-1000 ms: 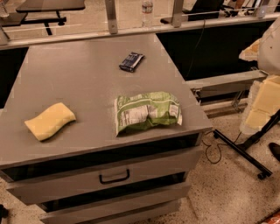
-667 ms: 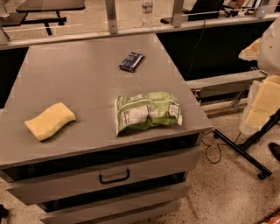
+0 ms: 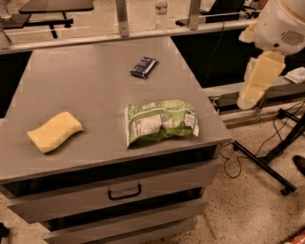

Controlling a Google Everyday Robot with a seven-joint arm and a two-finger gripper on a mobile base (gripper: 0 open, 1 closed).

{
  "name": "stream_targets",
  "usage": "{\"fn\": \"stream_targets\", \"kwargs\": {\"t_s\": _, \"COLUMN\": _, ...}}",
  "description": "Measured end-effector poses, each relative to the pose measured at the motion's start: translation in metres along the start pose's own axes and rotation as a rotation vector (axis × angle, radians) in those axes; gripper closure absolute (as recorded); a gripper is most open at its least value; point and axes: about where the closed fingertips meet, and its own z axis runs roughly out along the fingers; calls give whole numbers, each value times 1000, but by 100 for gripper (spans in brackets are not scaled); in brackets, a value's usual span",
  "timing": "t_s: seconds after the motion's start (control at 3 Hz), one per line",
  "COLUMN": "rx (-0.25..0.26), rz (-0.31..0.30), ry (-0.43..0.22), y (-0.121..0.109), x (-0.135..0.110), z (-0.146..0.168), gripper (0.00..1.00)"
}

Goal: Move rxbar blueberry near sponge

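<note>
nearest is the grey cabinet [image 3: 95, 86] front, with two drawers and one dark drawer handle [image 3: 125, 192]. on the top there are three loose things: one sponge, one bag, one bar. the sponge [image 3: 55, 132] lies at the near left corner, pale yellow and wavy-edged, plain, with its long axis running near-left to far-right. the green-and-white snack bag [image 3: 161, 121] lies flat near the front right edge, well apart from the sponge, its long side across the view; it carries a white panel of print too small to read. the rxbar blueberry [image 3: 144, 67] lies flat farther back, right of the middle, well apart from both. its long axis is diagonal, one end pointing near-left and the other far-right; the pale print on its navy wrapper cannot be read. the gripper [image 3: 252, 93] hangs off the table's right side, over the floor, touching nothing; it is spread wide open. farthest back stands one bottle [image 3: 161, 7].
</note>
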Motion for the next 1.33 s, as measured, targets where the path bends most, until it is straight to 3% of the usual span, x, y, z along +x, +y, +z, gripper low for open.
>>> {"fn": "stream_targets", "kwargs": {"t_s": 0.33, "rx": 9, "rz": -39, "ry": -70, "y": -40, "x": -33, "z": 12, "gripper": 0}}
{"fn": "stream_targets", "kwargs": {"t_s": 0.67, "rx": 22, "rz": -61, "ry": -233, "y": -97, "x": -101, "z": 39, "gripper": 0}}
{"fn": "stream_targets", "kwargs": {"t_s": 1.33, "rx": 61, "rz": -9, "ry": -345, "y": -140, "x": -169, "z": 88, "gripper": 0}}
